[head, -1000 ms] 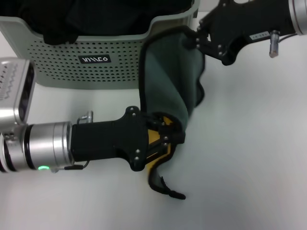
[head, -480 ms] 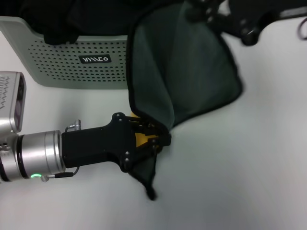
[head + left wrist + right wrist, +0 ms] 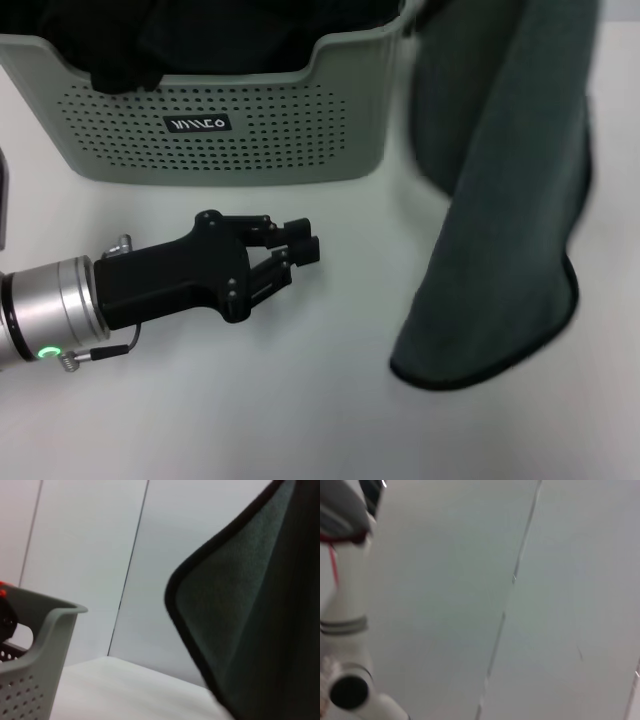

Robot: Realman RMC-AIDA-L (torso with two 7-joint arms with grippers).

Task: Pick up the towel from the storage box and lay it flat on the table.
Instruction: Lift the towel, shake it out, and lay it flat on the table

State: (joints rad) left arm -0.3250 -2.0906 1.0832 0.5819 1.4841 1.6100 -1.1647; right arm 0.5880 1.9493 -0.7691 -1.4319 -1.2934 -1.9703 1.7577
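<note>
The towel [image 3: 500, 200], dark grey-green with thin black trim, hangs from above the head view's top edge at the right. Its lower corner hangs clear above the table [image 3: 300, 420]. My right gripper is out of view above. In the left wrist view the towel [image 3: 250, 620] fills the right side. My left gripper [image 3: 302, 240] lies low over the table in front of the storage box [image 3: 250, 150], clear to the left of the towel. Its fingers stand a little apart with nothing between them.
A plain black cloth [image 3: 200, 30] lies piled inside the sage-green basket, which carries a small black label [image 3: 197, 124]. The basket's corner [image 3: 40, 645] also shows in the left wrist view. The right wrist view shows only a wall and part of the robot's body.
The left gripper let go of the towel and drew back to the left. The towel rose and swung right, and now hangs long from above the frame.
</note>
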